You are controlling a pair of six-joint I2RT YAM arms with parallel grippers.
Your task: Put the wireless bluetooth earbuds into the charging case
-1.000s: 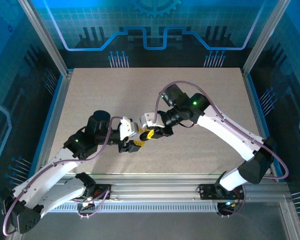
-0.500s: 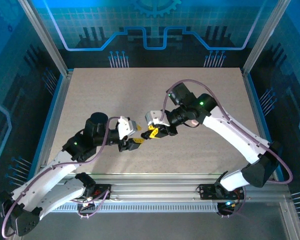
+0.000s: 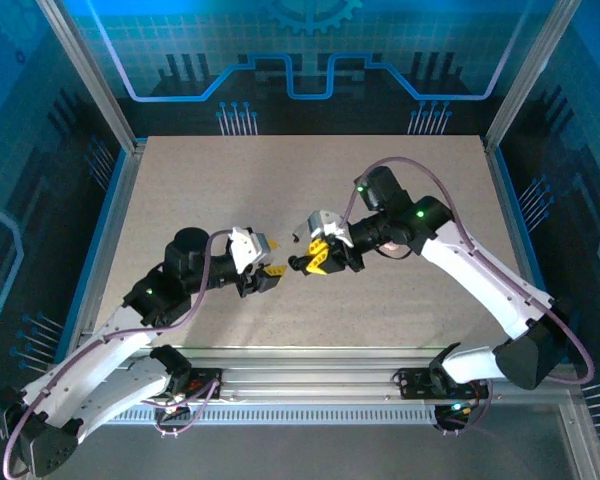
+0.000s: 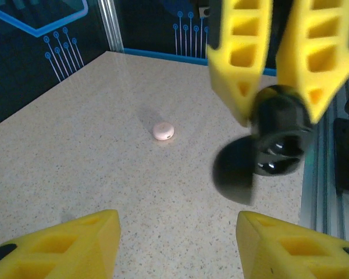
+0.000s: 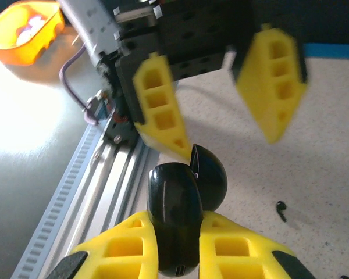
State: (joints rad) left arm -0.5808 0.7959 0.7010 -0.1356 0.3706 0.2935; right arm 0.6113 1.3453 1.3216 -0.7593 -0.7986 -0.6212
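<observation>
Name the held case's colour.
Black; the case shows best in the right wrist view.

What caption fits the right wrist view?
Right end effector holds the open black charging case, facing the open left end effector.

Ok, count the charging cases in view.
2. A black case, lid open, gripped in the right tool; a pale pink case lying on the table. More could be hidden.

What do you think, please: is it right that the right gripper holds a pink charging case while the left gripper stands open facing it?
Not quite. The charging case held in the right gripper is black, not pink, as the right wrist view shows. The left gripper does stand open facing it.
</observation>
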